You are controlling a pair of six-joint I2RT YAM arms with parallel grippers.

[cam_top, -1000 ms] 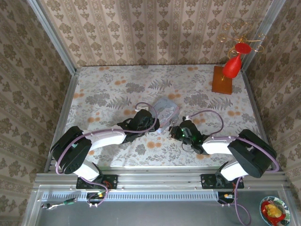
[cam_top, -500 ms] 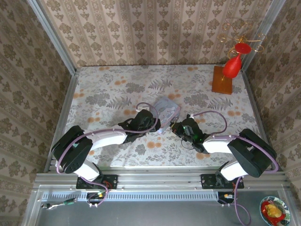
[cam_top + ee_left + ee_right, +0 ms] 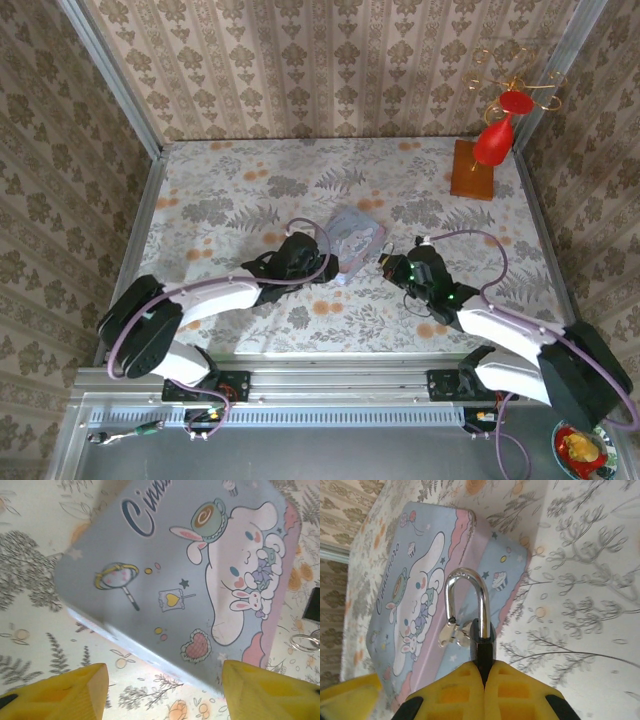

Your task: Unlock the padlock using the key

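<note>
In the right wrist view the padlock (image 3: 485,641), a small black block, is pinched between my right gripper's (image 3: 486,669) yellow fingers. Its silvery shackle (image 3: 465,575) stands up with one leg out of the body, its free end beside a small silvery latch (image 3: 451,634) on the tin. From above, the right gripper (image 3: 392,264) sits just right of the pale blue tin (image 3: 356,236). My left gripper (image 3: 328,268) is at the tin's near-left corner, and its open yellow fingers (image 3: 60,692) straddle that edge of the tin (image 3: 190,565). The key is hidden.
At the right edge of the left wrist view, the padlock's silvery shackle and dark body show against the floral tablecloth (image 3: 230,190). A red ornament on a wooden stand (image 3: 476,168) occupies the back right corner. Papered walls close in three sides.
My right arm has swung right and its gripper has drawn slightly back from the tin, still holding the padlock. The left arm has barely shifted.
</note>
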